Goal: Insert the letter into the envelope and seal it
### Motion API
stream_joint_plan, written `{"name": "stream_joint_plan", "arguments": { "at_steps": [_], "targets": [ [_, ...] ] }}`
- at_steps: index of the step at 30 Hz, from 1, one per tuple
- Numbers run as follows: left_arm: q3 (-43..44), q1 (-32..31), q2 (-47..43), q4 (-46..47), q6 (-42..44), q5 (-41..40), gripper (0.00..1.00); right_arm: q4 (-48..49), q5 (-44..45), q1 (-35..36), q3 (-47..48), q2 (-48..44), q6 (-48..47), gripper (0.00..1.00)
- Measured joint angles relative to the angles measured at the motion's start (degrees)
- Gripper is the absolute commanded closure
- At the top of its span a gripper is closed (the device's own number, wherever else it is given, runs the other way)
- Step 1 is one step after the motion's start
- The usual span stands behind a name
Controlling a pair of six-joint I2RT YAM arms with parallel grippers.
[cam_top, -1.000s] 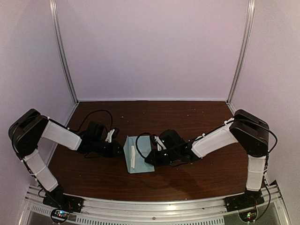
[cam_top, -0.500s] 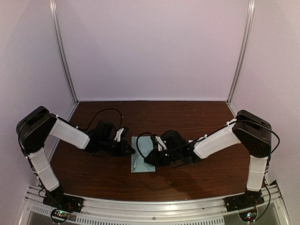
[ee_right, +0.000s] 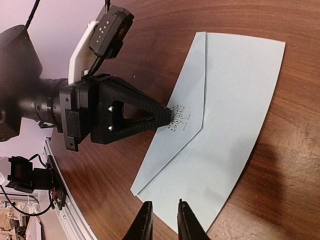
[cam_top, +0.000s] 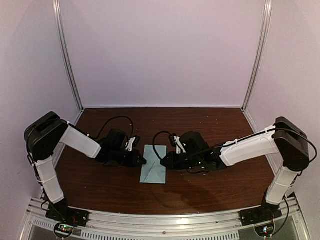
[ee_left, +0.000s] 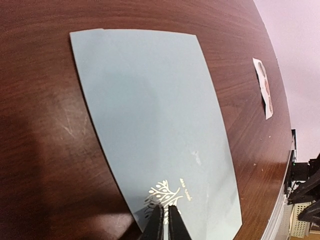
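Note:
The light blue envelope (cam_top: 153,171) lies flat on the dark wooden table with its pointed flap folded down. It also shows in the left wrist view (ee_left: 150,115) and in the right wrist view (ee_right: 225,125). My left gripper (cam_top: 144,162) is shut, and its tips (ee_left: 164,222) press on the flap by the printed tree emblem (ee_right: 177,117). My right gripper (ee_right: 162,220) hovers at the envelope's opposite long edge, its jaws slightly apart and empty; in the top view it (cam_top: 163,163) is at the envelope's right side. The letter is not visible.
A small white sticker strip (ee_left: 262,87) with round stickers lies on the table beyond the envelope in the left wrist view. Both arms reach in low over the table's middle. Pale walls close in the back and both sides.
The envelope went from lying on the table with its flap open to lying there with its flap folded down. My left gripper moved right onto the flap. My right gripper pulled back to the envelope's right edge.

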Motion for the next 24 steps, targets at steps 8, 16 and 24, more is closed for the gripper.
{"name": "stream_joint_plan", "arguments": {
  "at_steps": [8, 16, 24],
  "targets": [
    [1.4, -0.66, -2.05, -3.74, 0.9, -3.02, 0.91, -6.14, 6.38, -0.92, -0.33, -5.2, -1.99, 0.78],
    [3.69, -0.66, -9.97, -8.37, 2.84, -5.79, 0.85, -12.98, 11.98, -5.46, -2.91, -13.73, -4.33, 0.53],
    [0.22, -0.66, -23.19, -10.29, 3.93, -12.9, 0.51, -21.24, 17.77, -14.82, -6.14, -21.35, -8.83, 0.36]
  ]
}}
